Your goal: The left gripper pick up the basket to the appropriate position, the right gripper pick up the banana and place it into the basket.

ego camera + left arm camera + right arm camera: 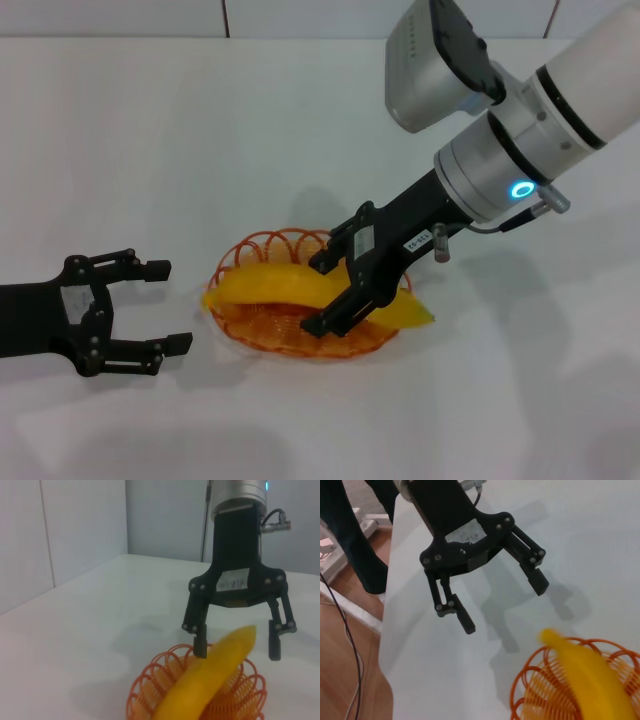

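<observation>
The orange wire basket (262,242) sits on the white table in the middle of the head view. The yellow banana (265,285) lies across it, both ends jutting past the rim. My right gripper (318,295) is open, its two fingers straddling the banana's right half just above the basket. In the left wrist view the right gripper (237,647) stands over the banana (210,680) and the basket (150,680). My left gripper (170,305) is open and empty, left of the basket and apart from it. It also shows in the right wrist view (504,605) beyond the banana (590,675) and basket (535,690).
The white table (150,150) reaches to a tiled wall at the back. The right wrist view shows the table's edge (387,605), with wooden floor, cables and a person's dark legs (350,540) beyond it.
</observation>
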### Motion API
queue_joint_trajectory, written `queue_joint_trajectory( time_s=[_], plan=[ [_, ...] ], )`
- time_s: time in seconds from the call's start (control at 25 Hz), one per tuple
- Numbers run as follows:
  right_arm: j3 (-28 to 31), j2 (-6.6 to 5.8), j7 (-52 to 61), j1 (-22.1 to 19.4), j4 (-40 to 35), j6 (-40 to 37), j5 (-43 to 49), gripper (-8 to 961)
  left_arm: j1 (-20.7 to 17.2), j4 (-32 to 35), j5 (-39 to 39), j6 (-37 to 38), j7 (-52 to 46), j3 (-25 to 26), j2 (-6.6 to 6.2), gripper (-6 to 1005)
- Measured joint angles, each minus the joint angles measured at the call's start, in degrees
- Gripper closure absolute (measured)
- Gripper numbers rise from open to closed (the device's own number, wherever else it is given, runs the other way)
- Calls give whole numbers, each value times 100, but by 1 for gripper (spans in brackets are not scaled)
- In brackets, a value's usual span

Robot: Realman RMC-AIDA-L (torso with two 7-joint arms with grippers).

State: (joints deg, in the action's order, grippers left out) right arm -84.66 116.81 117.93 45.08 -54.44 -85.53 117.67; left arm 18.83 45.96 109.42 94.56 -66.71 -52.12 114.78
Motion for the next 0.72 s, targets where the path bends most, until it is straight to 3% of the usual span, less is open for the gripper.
queue_joint_trajectory(
  time_s=[0.16,0.24,0.48,0.72],
  plan=[
    [108,-14,-97,-8,-79,-195,29,134,-10,0,0,0,0,0,-6,91],
    [361,-32,-221,-3,-136,-496,68,127,-18,0,0,0,1,0,-25,91],
    [1834,-65,-663,-196,-386,-1482,231,125,-51,0,0,0,1,0,-49,91],
    [3479,-68,-1612,-860,-784,-2197,314,139,-42,0,-9,31,1,1,-54,92]
  ],
)
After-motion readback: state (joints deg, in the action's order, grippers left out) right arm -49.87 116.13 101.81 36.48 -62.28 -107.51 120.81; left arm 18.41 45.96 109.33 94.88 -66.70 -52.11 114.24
